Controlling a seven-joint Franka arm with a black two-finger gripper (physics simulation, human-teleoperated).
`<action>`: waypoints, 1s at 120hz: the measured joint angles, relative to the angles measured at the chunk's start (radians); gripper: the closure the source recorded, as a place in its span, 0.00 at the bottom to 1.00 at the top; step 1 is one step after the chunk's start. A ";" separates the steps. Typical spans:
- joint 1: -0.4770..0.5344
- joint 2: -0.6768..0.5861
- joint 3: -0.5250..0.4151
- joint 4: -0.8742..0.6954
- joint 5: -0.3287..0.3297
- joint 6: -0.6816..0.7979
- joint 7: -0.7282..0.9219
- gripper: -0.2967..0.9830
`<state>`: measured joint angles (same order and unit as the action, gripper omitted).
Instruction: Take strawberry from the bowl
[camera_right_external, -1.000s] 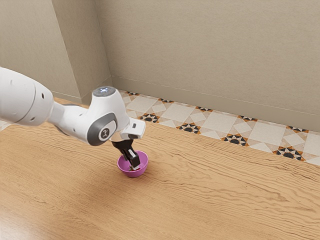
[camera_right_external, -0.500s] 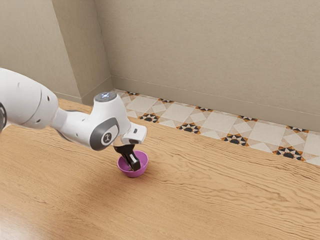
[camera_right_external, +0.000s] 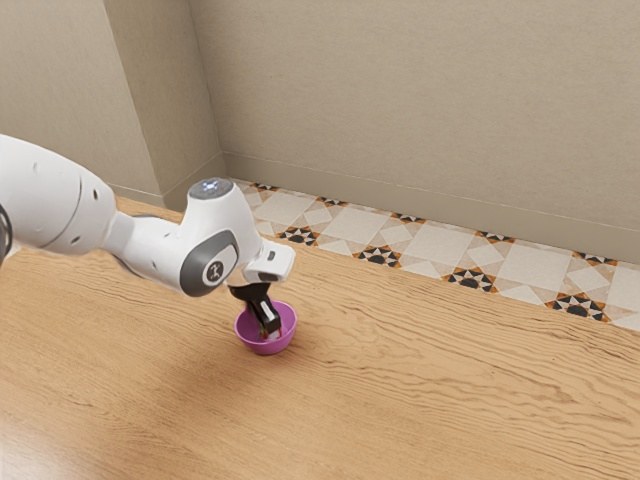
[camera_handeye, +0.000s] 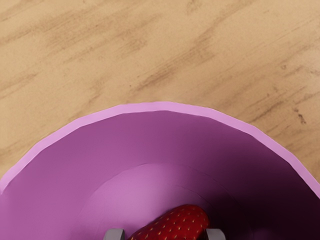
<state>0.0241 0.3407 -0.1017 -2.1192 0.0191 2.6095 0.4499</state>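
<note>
The gripper (camera_right_external: 268, 332) is reaching down into the purple bowl (camera_right_external: 265, 348), its tips sitting low inside the rim. I cannot tell whether it is gripping the strawberry (camera_handeye: 175, 225), which is lying inside the bowl, right at the gripper's tips. On the exterior view's clock face, the white arm (camera_right_external: 150, 245) is coming in from ten o'clock of the bowl. The wooden table (camera_right_external: 420, 400) is spreading around the bowl, the patterned tiles (camera_right_external: 430, 250) are running past between twelve and three o'clock, and the beige wall (camera_right_external: 420, 110) is rising beyond, toward one.
</note>
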 joint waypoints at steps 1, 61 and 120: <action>0.000 0.000 0.000 0.002 0.000 0.000 0.000 0.70; -0.200 -0.005 0.000 0.165 0.009 -0.013 -0.010 0.73; -0.238 0.010 -0.003 0.194 -0.025 -0.068 -0.012 0.36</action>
<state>-0.2137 0.3507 -0.1047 -1.9249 -0.0063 2.5420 0.4380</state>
